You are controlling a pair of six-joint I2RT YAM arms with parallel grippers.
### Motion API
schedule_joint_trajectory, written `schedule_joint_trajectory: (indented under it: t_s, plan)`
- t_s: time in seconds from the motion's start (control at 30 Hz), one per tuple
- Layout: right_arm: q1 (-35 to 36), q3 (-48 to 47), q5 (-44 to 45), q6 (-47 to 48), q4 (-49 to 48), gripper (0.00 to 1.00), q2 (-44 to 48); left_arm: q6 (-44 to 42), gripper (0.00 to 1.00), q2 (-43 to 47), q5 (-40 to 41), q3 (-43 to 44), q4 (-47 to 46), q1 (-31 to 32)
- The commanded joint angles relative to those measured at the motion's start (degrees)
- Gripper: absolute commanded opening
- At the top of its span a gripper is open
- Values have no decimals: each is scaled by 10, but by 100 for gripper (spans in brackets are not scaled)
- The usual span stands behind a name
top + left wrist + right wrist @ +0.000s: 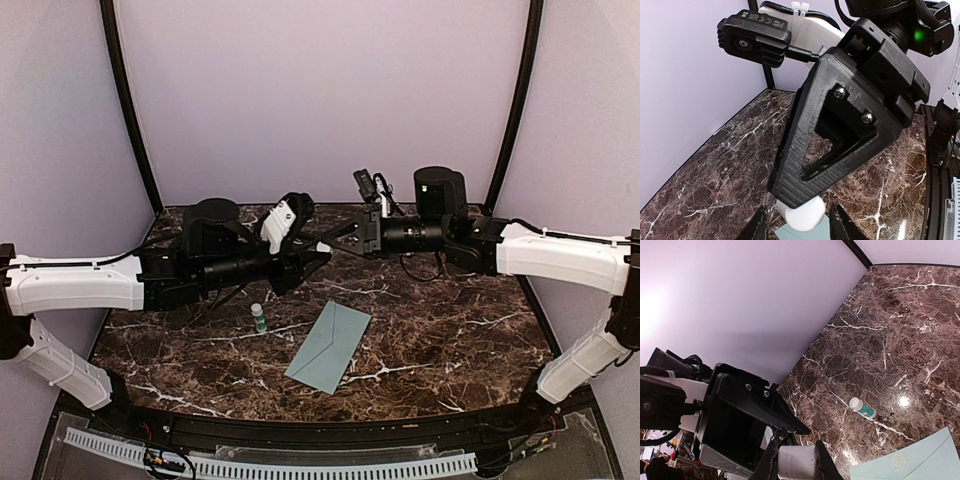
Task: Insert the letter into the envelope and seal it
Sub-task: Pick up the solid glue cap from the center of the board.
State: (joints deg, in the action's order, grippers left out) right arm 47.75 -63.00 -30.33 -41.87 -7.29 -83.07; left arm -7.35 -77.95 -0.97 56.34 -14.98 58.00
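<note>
While both arms hang raised over the middle of the table (450,330), I see my right gripper (795,460) clamped narrowly on a small white object. My left gripper (801,229) straddles the same object, its fingers partly spread with slim gaps either side, gripping nothing. The envelope (330,347) lies flat and skewed toward the middle of the front edge, a small white-capped bottle (258,318) just beside its left.
</note>
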Motion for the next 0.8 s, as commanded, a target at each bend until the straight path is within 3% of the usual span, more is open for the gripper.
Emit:
schedule_joint_trajectory:
  t_s: [0.0,0.4,0.6,0.77]
  plan:
    - [7,-18,-11,6,-15,15,-4,-7,40,-4,3,22,-11,4]
    - [9,-17,-16,6,-15,13,-8,-5,40,-8,30,26,-19,4]
    - [9,-16,-14,5,-15,13,-6,-6,25,-10,28,27,-14,5]
    - [9,-16,-11,9,-12,18,-8,-6,21,-12,30,30,-9,5]
